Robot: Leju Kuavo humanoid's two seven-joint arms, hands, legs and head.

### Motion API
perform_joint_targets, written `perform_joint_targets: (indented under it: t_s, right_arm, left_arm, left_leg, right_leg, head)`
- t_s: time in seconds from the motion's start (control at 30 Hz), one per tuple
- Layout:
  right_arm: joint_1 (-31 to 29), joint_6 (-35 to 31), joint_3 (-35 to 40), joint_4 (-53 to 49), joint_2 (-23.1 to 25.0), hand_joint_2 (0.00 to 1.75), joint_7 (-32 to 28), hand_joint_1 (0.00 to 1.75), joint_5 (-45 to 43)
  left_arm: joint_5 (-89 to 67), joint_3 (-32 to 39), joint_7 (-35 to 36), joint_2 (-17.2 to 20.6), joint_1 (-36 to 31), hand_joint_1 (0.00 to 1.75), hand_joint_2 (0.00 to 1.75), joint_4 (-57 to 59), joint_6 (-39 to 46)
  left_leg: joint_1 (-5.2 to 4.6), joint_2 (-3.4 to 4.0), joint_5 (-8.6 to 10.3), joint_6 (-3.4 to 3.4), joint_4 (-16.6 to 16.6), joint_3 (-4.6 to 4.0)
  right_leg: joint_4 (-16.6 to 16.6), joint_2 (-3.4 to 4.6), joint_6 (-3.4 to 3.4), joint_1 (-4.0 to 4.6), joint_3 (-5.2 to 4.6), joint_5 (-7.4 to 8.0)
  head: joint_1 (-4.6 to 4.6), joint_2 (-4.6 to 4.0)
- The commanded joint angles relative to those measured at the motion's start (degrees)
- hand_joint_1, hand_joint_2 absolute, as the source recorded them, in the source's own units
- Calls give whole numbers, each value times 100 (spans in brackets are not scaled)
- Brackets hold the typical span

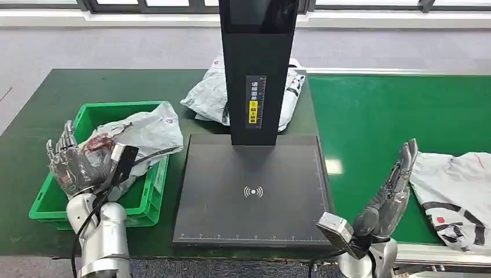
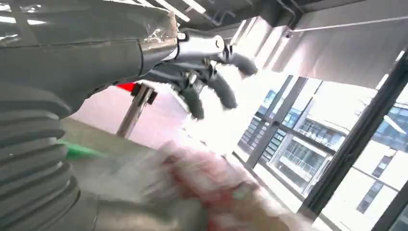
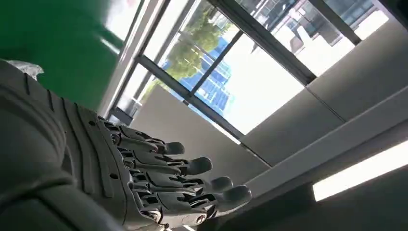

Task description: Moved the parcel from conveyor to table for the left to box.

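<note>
Right hand hangs empty, fingers straight, just beside the soft, crumpled white plastic mailer parcel on the green conveyor belt; light and slippery, probably best pinched at its near edge.

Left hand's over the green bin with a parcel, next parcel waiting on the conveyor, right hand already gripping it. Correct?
Not quite. The right hand is open beside the conveyor parcel, not gripping it; the head view shows it. The rest holds: the left hand is over the green bin with a parcel.
</note>
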Motion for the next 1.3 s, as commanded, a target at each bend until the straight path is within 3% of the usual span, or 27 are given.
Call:
perform_joint_targets:
  t_s: [0.03, 0.07, 0.1, 0.27, 0.47, 0.5, 0.53, 0.7, 0.77, 0.8, 0.87, 0.97, 1.0, 1.07, 1.1, 1.13, 1.17, 1.2, 1.23, 1.27, 1.3]
  right_arm:
    - [-105, 6, -429, 298, 313, 0, 63, 0, 42]
    - [-108, 6, -453, 308, 313, 0, 48, 0, 35]
    - [-115, 6, -469, 309, 313, 0, 47, 0, 46]
    - [-197, 6, -743, 375, 313, 0, 85, 0, 51]
    - [-197, 6, -743, 375, 313, 0, 85, 0, 51]
    - [-240, 6, -1052, 372, 313, 0, 110, 0, 15]
    - [-254, 6, -1140, 389, 313, 0, 71, 0, -24]
    - [-407, 6, -2128, 475, 313, 0, -112, 0, 53]
    - [-571, 6, -2652, 605, 313, 0, -112, 0, 419]
    - [-684, 6, -2865, 688, 313, 0, -112, 0, 650]
    - [-914, 6, -3077, 899, 313, 0, -112, 0, 1359]
    - [-1374, 6, -3949, 1035, 313, 0, -112, 0, 2442]
    - [-1584, 6, -4414, 968, 313, 0, -98, 0, 3195]
    - [-1689, 6, -4578, 682, 313, 0, 374, 0, 4287]
    - [-1604, 6, -4289, 514, 183, 175, 1025, 0, 4906]
    - [-1162, 6, -3458, 777, -582, 175, 2194, 0, 4932]
    - [-1162, 6, -3458, 777, -582, 175, 2194, 0, 4932]
    - [-995, 6, -2660, 1120, -1256, 175, 3304, 0, 4932]
    - [-881, 6, -1294, 1498, -2150, 175, 4910, 0, 4932]
    - [-970, 6, -219, 1839, -2721, 175, 6256, 0, 4932]
    - [-1117, 6, 154, 2212, -2804, 175, 6831, 0, 4932]
  left_arm:
    - [127, -19, -7, 4, -102, 0, 175, 24, -24]
    - [319, -11, -91, 4, -72, 0, 175, -66, -24]
    - [416, 6, -144, 4, -68, 0, 0, -120, -24]
    - [1681, 78, -1029, 4, 78, 0, 0, -1015, -24]
    - [1681, 78, -1029, 4, 78, 0, 0, -1015, -24]
    - [2948, -263, -1740, 4, 273, 0, 0, -1662, -24]
    - [3301, -548, -1740, 4, 440, 0, 0, -1880, -24]
    - [5582, -3759, -1740, 26, 1755, 0, 0, -3097, -24]
    - [6666, -4633, -1740, 534, 1960, 0, 0, -3298, -516]
    - [6931, -4746, -1740, 576, 2032, 0, 175, -3395, -768]
    - [7362, -4811, -1740, 559, 2190, 0, 175, -3454, -1378]
    - [7940, -4603, -1740, 222, 2438, 0, 175, -3263, -3066]
    - [8060, -4482, -1740, 62, 2451, 0, 175, -3046, -3701]
    - [8389, -4501, -1740, 4, 2447, 0, 175, -2757, -4191]
    - [8496, -4557, -1740, 4, 2443, 0, 175, -2671, -4135]
    - [8709, -4633, -1740, 4, 2465, 0, 175, -2534, -4126]
    - [8709, -4633, -1740, 4, 2465, 0, 175, -2534, -4126]
    - [8775, -4646, -1740, 4, 2488, 0, 175, -2488, -4188]
    - [9016, -4660, -1740, 4, 2508, 0, 175, -2267, -4382]
    - [9085, -4670, -1740, 4, 2527, 0, 175, -2178, -4488]
    - [9248, -4694, -1740, 4, 2579, 0, 175, -2060, -4736]
  left_leg:
    - [4, -2, 2, -2, -4, 4]
    - [5, -3, 4, -3, -10, 9]
    - [6, -1, 1, -3, -3, 5]
    - [8, 10, 0, -3, -9, 11]
    - [1, 2, 0, -1, -4, 6]
    - [5, 3, -1, -2, -5, 7]
    - [5, 5, -2, -1, -1, 2]
    - [5, -17, -2, 3, -2, 1]
    - [8, -40, 2, 4, 0, -7]
    - [0, -47, 0, 9, 0, -5]
    - [3, -42, -3, 11, -4, 0]
    - [-4, -14, -7, 13, -14, 14]
    - [-4, -9, -7, 15, -14, 14]
    - [-5, -22, -4, 14, -12, 13]
    - [-12, -33, -4, 14, -4, 6]
    - [-10, -31, -1, 14, -11, 11]
    - [-10, -34, -2, 18, -5, 7]
    - [-4, -35, 0, 20, -15, 17]
    - [-7, -29, -4, 19, -7, 15]
    - [-7, -22, -3, 23, -5, 9]
    - [-10, 0, -3, 26, -19, 22]
  right_leg:
    - [-5, -5, -5, 5, 6, 1]
    - [-10, -8, -8, 7, 11, 2]
    - [-6, -4, -6, 7, 7, 1]
    - [-12, 5, -8, 10, 10, 3]
    - [-3, 1, -3, 2, 6, 0]
    - [-6, 1, -5, 6, 10, 2]
    - [-3, 2, -3, 5, 5, 2]
    - [-10, -22, -1, 6, 11, -4]
    - [-14, -46, -1, 11, 14, -5]
    - [-9, -54, 3, 2, 16, -7]
    - [-18, -53, 7, 4, 28, -4]
    - [-25, -23, 6, -3, 35, 2]
    - [-28, -22, 6, -2, 34, 4]
    - [-27, -33, 7, -5, 33, 2]
    - [-14, -44, 9, -12, 24, -6]
    - [-25, -44, 6, -9, 31, -3]
    - [-19, -47, 10, -9, 29, -6]
    - [-38, -49, 9, -3, 44, -1]
    - [-25, -43, 10, -5, 34, -4]
    - [-25, -34, 13, -5, 30, 0]
    - [-41, -11, 14, -8, 39, 8]
  head:
    - [-2, 0]
    - [-2, 0]
    - [-2, 0]
    - [-2, 0]
    - [-2, 0]
    - [-2, -2]
    - [0, 0]
    - [-2, 0]
    - [0, 0]
    - [-2, -2]
    - [0, 0]
    - [2, 0]
    - [-4, -2]
    - [-2, 0]
    - [-2, 0]
    - [-2, 0]
    - [-2, 0]
    - [-2, 0]
    - [-2, -2]
    - [-2, -2]
    - [-4, 0]
